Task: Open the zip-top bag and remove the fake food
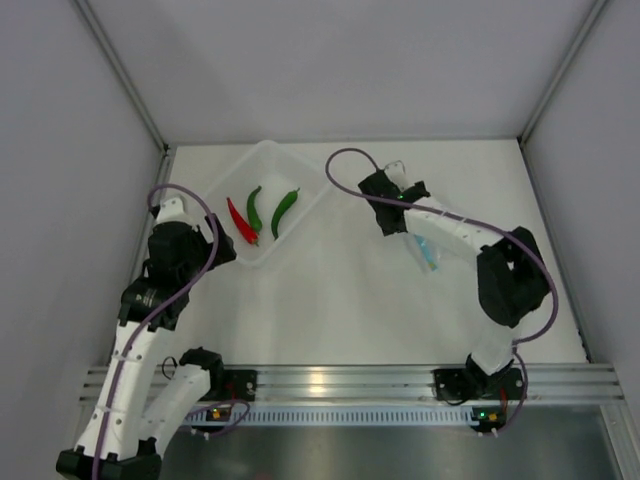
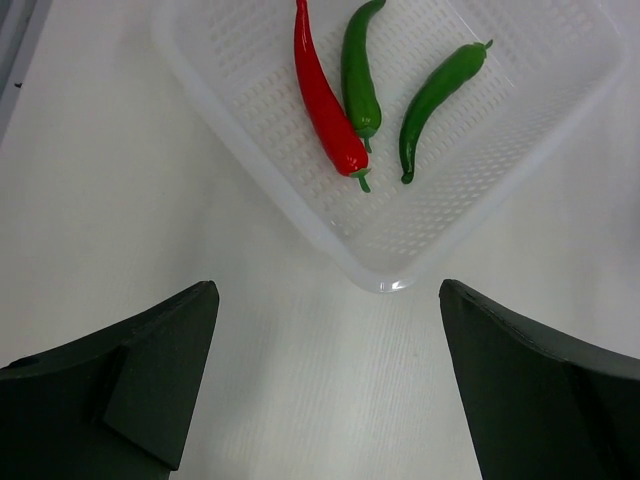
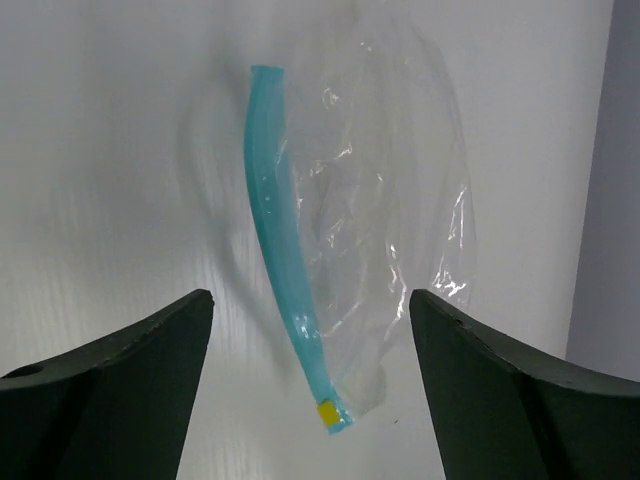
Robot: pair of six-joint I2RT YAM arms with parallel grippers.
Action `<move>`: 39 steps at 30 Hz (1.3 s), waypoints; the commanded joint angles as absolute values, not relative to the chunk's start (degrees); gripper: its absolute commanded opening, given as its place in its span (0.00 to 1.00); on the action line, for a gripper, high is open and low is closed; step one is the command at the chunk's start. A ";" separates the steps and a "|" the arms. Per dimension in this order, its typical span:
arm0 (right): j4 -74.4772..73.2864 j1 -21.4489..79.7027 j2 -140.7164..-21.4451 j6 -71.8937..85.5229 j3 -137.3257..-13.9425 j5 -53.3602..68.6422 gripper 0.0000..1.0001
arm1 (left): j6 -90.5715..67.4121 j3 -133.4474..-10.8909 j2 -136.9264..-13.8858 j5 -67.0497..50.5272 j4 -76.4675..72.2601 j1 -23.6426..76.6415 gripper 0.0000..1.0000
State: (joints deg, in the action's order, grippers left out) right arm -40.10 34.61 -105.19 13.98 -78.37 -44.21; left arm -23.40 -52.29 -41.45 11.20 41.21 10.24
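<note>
The zip-top bag (image 3: 390, 200) is clear and crinkly, with a teal zip strip (image 3: 280, 250) and a yellow tab at its near end. It shows below my right gripper (image 3: 310, 390), which is open, and neither finger touches it. In the top view the bag (image 1: 430, 255) lies partly under the right arm, beside my right gripper (image 1: 392, 222). The fake food, a red chili (image 2: 325, 100) and two green chilies (image 2: 358, 75) (image 2: 435, 95), lies in a clear tub (image 2: 380, 280). My left gripper (image 2: 328, 380) is open and empty just short of the tub's near corner.
The clear tub (image 1: 225, 185) stands at the back left of the white table, with my left gripper (image 1: 222, 250) at its near left corner. Grey walls close in the left, back and right sides. A metal rail runs along the near edge.
</note>
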 commanded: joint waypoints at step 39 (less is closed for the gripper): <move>-53.35 36.12 -20.04 14.50 -61.52 -31.91 0.99 | -20.04 -55.99 -21.46 -3.07 45.35 10.28 0.98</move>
